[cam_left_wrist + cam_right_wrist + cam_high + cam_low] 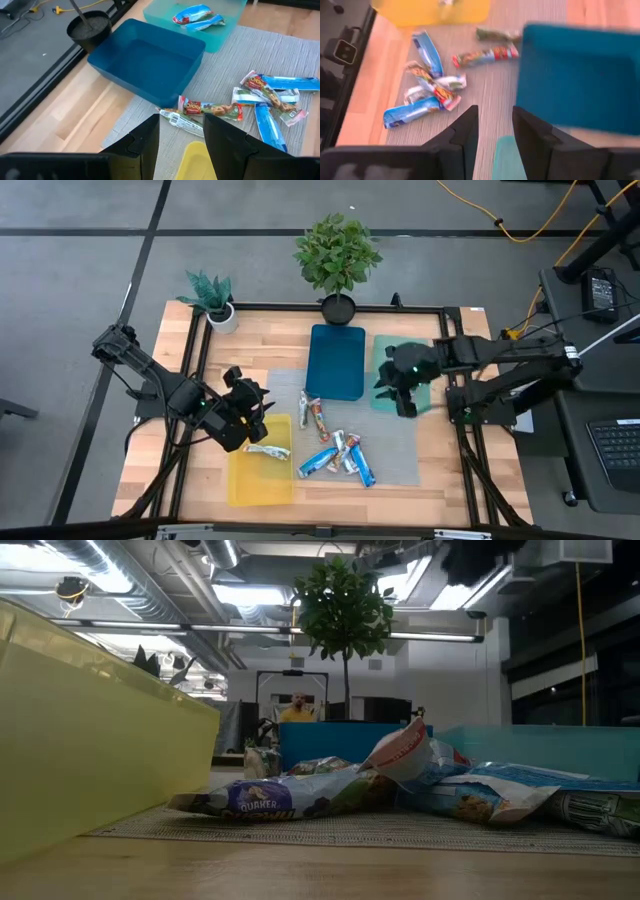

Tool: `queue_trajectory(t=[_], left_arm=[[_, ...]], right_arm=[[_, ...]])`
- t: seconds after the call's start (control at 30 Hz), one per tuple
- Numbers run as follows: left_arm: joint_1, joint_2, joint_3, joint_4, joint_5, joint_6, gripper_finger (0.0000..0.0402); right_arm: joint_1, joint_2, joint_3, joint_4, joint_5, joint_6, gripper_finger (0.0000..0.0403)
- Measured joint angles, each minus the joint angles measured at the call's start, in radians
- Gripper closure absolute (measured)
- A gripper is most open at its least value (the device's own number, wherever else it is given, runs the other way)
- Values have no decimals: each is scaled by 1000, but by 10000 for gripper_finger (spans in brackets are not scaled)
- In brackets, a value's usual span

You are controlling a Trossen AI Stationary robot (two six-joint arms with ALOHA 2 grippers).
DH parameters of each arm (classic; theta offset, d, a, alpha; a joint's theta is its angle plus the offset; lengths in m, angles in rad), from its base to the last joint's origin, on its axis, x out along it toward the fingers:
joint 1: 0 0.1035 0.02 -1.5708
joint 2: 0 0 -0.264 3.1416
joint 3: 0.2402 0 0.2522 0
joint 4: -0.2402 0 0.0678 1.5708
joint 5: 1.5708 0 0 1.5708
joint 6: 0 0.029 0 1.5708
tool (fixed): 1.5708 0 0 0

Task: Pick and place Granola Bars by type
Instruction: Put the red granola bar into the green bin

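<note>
Several wrapped granola bars (338, 455) lie in a loose pile on the grey mat, bright blue and silver-white with red marks. Two more (312, 412) lie nearer the blue tray. One pale bar (267, 450) rests in the yellow tray (245, 485). Bright blue bars (197, 15) lie in the teal tray (165, 10). My left gripper (182, 145) hangs open and empty over the yellow tray's far edge, beside the red-marked bar (210, 109). My right gripper (495, 135) hangs open and empty over the teal tray (507, 160).
An empty blue tray (336, 360) sits just left of the teal tray, across the mat's far edge. A tall potted plant (338, 255) and a small one (212, 298) stand at the table's far edge. A person (297, 710) shows far off in the room.
</note>
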Motion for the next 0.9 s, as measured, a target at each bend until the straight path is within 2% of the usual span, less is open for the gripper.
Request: queue_trajectory(t=[0.13, 0.33, 0.63, 0.77, 0.9], left_arm=[[0, 0, 0, 0, 1, 25, 258], [0, 0, 0, 1, 9, 52, 258], [0, 0, 0, 1, 14, 53, 258], [0, 0, 0, 1, 24, 53, 258], [0, 0, 0, 1, 49, 61, 258]], right_arm=[[103, 0, 42, 4, 49, -34, 282], [225, 6, 48, 61, 10, -159, 282], [296, 113, 49, 210, -37, -206, 279], [302, 203, 112, 221, -39, -209, 256], [301, 291, 230, 158, -23, -232, 211]])
